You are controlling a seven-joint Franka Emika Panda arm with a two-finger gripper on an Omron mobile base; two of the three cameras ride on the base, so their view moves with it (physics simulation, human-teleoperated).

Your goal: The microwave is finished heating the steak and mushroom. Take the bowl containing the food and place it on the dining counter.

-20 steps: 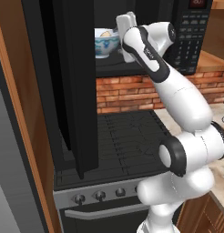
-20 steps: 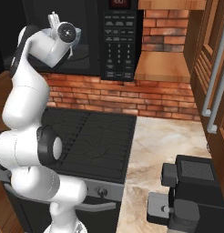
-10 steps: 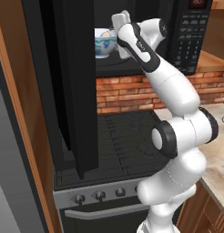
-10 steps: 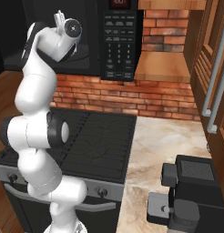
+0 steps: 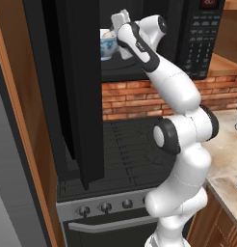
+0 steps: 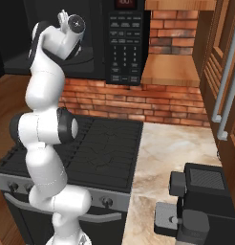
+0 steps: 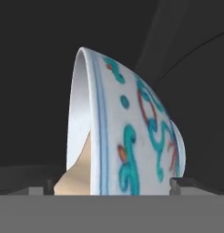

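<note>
Bowl [image 7: 127, 136] looms between the spread-apart hand [image 7: 111, 184] fingertips up close; left base camera adds microwave [image 5: 197, 38].

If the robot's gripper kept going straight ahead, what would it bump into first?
Most likely the round white bowl with the blue-green pattern, which sits right ahead of the open gripper inside the big black microwave. It is very close.

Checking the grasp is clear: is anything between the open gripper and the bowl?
Nothing; in the hand view the bowl sits right at the gripper, its rim between the open fingertips.
</note>
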